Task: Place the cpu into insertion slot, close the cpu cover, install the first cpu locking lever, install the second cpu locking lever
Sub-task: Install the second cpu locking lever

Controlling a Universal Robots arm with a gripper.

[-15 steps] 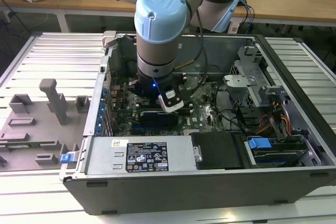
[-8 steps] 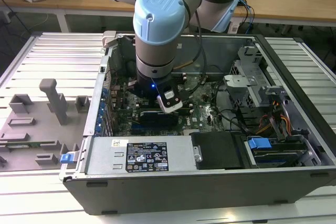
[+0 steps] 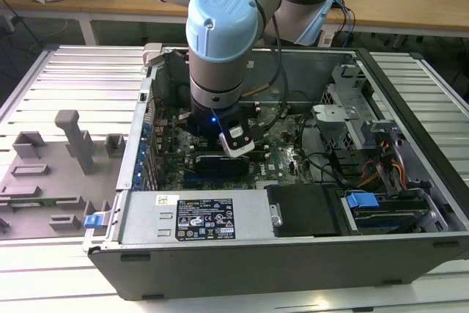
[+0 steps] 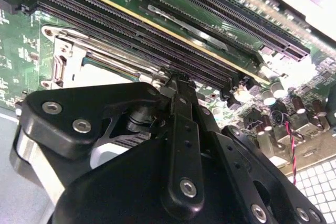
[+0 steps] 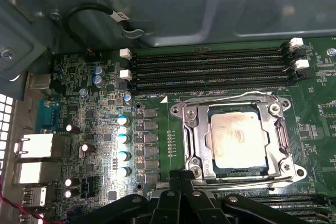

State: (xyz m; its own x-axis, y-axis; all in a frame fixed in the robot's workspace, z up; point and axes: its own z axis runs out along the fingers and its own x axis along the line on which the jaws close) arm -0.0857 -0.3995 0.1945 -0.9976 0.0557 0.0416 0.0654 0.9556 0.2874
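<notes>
Fingers: we are seeing the black fingers (image 4: 178,129) drawn in together, almost touching, in the second wrist view, with nothing between them that we can make out; in the first wrist view their tips (image 5: 181,179) are sitting at the near edge of the socket.

Gripper: we are looking at the gripper (image 3: 220,141) lowered inside the open computer case (image 3: 293,254), just above the motherboard (image 3: 282,133).

Cpu: we are finding the cpu (image 5: 240,140) lying flat in the socket, its pale metal top facing up.

Cpu cover: we are seeing the cpu cover (image 5: 197,129) lying down flat around the chip as a metal frame; in the second wrist view part of that frame (image 4: 79,51) is showing just beyond the fingers.

Locking levers: we are noticing thin wire levers (image 5: 220,97) running along the frame's edges; we cannot tell whether they are hooked.

Memory slots: we are seeing long black memory slots (image 5: 210,69) running just beside the socket, with white clips at their ends.

Surroundings: we are seeing the case resting on a ribbed metal surface (image 3: 66,71), with grey fixtures (image 3: 69,137) on the exterior view's left, well apart from the arm (image 3: 220,27).
</notes>
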